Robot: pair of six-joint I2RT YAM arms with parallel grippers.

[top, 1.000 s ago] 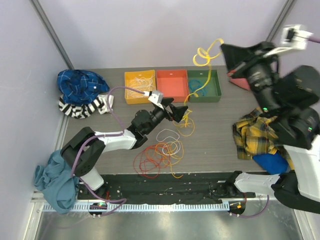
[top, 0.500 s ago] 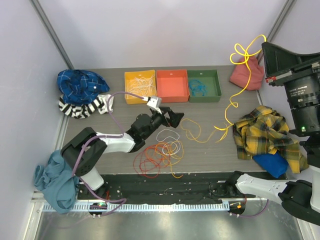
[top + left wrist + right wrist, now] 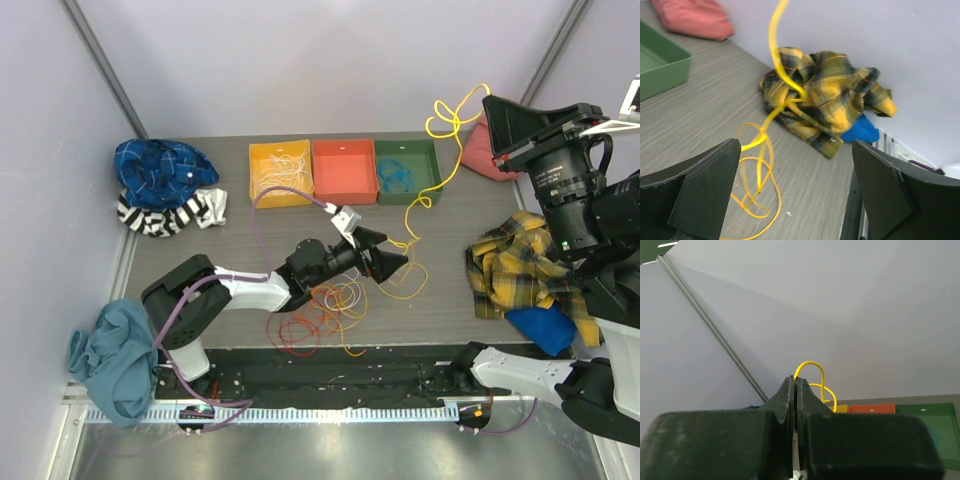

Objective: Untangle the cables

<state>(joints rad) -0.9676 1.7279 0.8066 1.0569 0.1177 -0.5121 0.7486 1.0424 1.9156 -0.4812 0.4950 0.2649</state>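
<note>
Nearest us, the red, orange and white cables (image 3: pixel 312 312) lie tangled on the table (image 3: pixel 450 300). Just beyond, the left gripper (image 3: pixel 388 254) hovers with jaws wide apart beside the lower loops of the yellow cable (image 3: pixel 771 30). Farthest and highest, the right gripper (image 3: pixel 490 103) is clamped on that cable. We advise a slow lift, so that no loop snags the pile.

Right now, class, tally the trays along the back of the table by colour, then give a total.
Yellow tray: 1
Orange tray: 1
Green tray: 1
Total: 3
</note>
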